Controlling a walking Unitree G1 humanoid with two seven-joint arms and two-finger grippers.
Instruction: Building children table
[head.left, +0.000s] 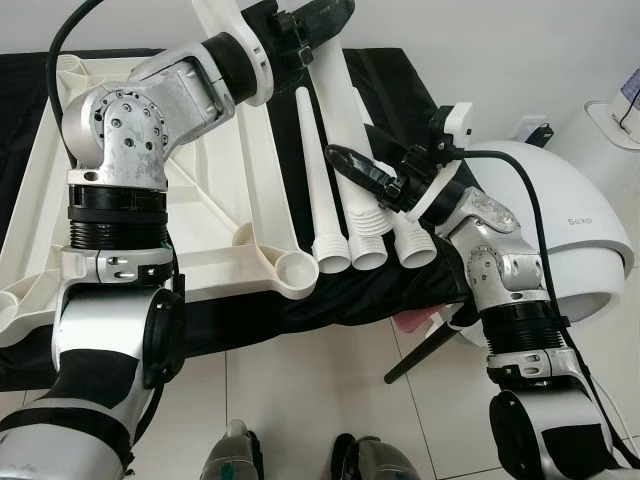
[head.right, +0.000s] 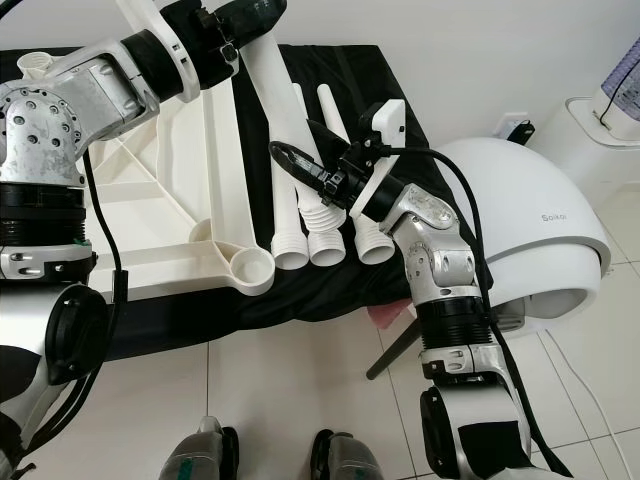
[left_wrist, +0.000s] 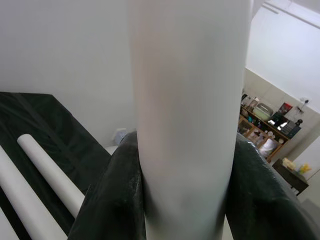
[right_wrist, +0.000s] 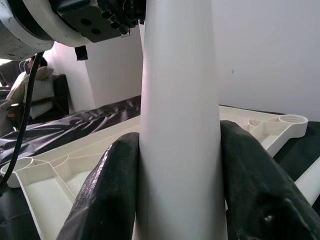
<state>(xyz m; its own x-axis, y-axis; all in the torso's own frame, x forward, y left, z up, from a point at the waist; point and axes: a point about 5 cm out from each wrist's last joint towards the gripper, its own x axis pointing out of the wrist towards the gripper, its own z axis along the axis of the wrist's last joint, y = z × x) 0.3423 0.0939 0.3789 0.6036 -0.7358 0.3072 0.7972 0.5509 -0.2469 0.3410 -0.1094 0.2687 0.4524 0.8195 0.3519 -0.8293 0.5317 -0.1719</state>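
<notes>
White table leg (head.right: 275, 85), smooth and tapered, pinched between left fingers (left_wrist: 107, 200) and right fingers (right_wrist: 107, 195).

Black-covered table (head.left: 400, 75): white tabletop (head.left: 215, 225) upside down, loose white legs (head.left: 312, 185) alongside.

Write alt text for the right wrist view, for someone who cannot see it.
A white table leg stands upright, gripped between the right tool's two black fingers. Behind it the white tabletop lies underside up on black cloth, and the left tool holds the same leg higher up.
</notes>
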